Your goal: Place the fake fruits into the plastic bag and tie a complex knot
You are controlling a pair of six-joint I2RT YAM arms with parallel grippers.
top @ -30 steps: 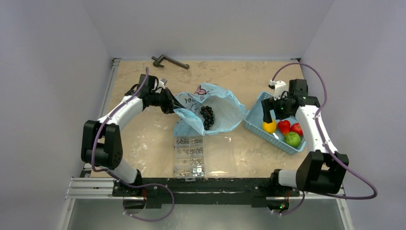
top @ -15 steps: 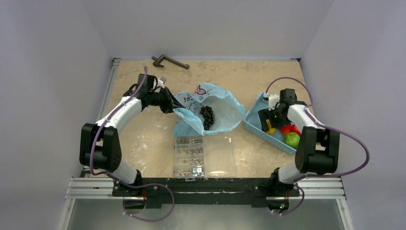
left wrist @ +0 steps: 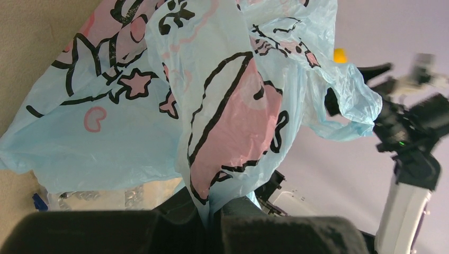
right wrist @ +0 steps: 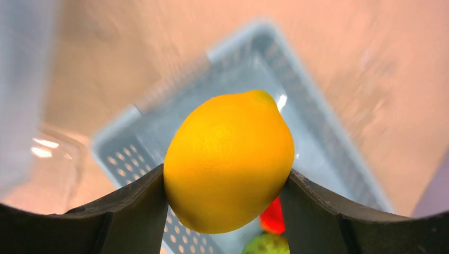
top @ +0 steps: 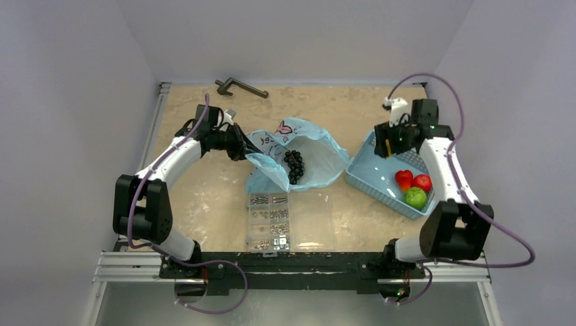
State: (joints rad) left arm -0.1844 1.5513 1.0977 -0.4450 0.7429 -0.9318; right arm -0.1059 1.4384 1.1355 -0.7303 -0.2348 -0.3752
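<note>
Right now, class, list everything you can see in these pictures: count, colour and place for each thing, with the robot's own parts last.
plastic bag: one, light blue with pink and black print, table centre, mouth open
grape bunch: one, dark purple-black, inside the bag
lemon: one, yellow, held over the basket
red fruits: two, shiny red, in the basket
green fruit: one, green, in the basket beside the red ones
basket: one, blue, table's right side
compartment box: one, clear, near edge
metal tool: one, dark, far edge
table: one, beige
left gripper: black, shut on the bag's edge
right gripper: black, shut on the lemon
</note>
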